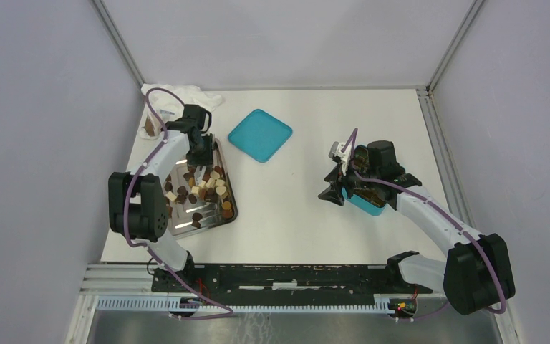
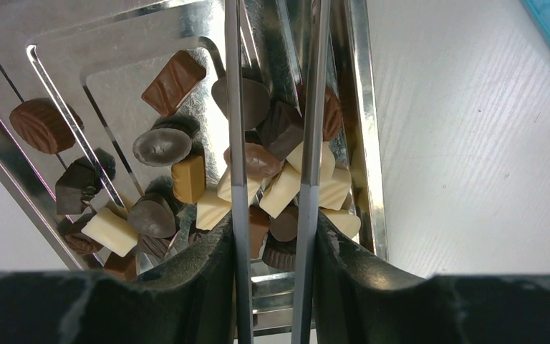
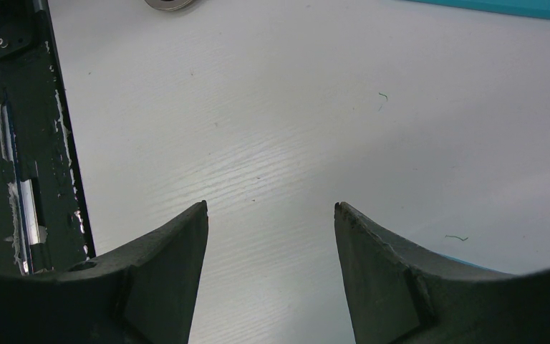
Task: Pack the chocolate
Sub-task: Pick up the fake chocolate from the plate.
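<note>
White table [image 1: 308, 229] inside a grey-walled enclosure, both arm bases at the near edge.

Steel tray [image 1: 183, 228] sits on the table's left side w/ the chocolate [image 1: 204, 188] piled in it: dark, milk-brown & cream-white bits, mostly bunched toward the tray's right wall.

L gripper [image 1: 200, 165] hangs over the far half of that tray. Wrist cam: two long thin metal fingers [image 2: 235, 107] run up the frame w/ a narrow gap between them, parted, splaying a little toward the top edge, where the tips run out of view. Pieces lie under & between the blades: a dark one against the right blade, a milk-brown one crossing behind the left blade, cream blocks nearer the cam. More pieces are scattered off to the left of the blades. Can't tell if the tips touch any piece; nothing seen bridging the gap.

R gripper [image 3: 271, 208] is well apart from the tray, on the table's right side, fingers spread wide over bare tabletop, holding nothing. Teal box [image 1: 367, 204] sits just behind it, partly under the R arm.

Teal lid [image 1: 260, 135] lies flat near the table's far centre, between the two arms. White plastic bag [image 1: 182, 93] is crumpled at the far-left corner, just beyond the tray.
</note>
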Action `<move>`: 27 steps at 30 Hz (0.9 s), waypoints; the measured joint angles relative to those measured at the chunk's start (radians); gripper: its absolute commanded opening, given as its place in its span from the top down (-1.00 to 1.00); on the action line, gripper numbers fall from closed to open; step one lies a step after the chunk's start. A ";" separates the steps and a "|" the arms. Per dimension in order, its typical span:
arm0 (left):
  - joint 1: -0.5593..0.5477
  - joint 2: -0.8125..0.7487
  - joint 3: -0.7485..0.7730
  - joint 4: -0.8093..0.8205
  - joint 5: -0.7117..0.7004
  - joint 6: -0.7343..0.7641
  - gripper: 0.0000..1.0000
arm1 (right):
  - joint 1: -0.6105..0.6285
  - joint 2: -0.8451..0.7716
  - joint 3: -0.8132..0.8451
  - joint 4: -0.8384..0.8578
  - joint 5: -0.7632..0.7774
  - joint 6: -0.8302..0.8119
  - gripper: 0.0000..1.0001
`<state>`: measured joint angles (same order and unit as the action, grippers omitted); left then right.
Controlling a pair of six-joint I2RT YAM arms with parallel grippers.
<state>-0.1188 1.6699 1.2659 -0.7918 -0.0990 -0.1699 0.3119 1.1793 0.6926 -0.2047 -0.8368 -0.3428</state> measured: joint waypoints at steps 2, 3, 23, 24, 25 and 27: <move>0.000 0.000 0.002 0.000 0.000 0.000 0.38 | 0.000 0.000 0.000 0.000 0.000 0.000 -0.41; 0.000 0.000 0.002 -0.001 0.000 0.000 0.39 | 0.000 0.000 0.001 -0.001 0.000 0.000 -0.41; 0.000 -0.085 -0.009 -0.007 0.000 0.000 0.48 | 0.000 0.000 0.005 -0.001 0.000 -0.003 -0.41; 0.000 -0.093 -0.012 -0.008 0.000 0.000 0.48 | 0.000 0.000 0.005 -0.001 0.000 -0.003 -0.41; 0.000 -0.098 -0.014 -0.008 0.000 0.000 0.49 | 0.000 0.000 0.005 -0.001 0.000 -0.004 -0.41; 0.000 -0.113 -0.024 -0.008 0.005 0.000 0.49 | 0.000 0.000 0.005 -0.002 0.000 -0.005 -0.41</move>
<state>-0.1188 1.5574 1.2419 -0.7998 -0.0940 -0.1699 0.3119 1.1793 0.6975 -0.2062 -0.8368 -0.3477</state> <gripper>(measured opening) 0.425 0.705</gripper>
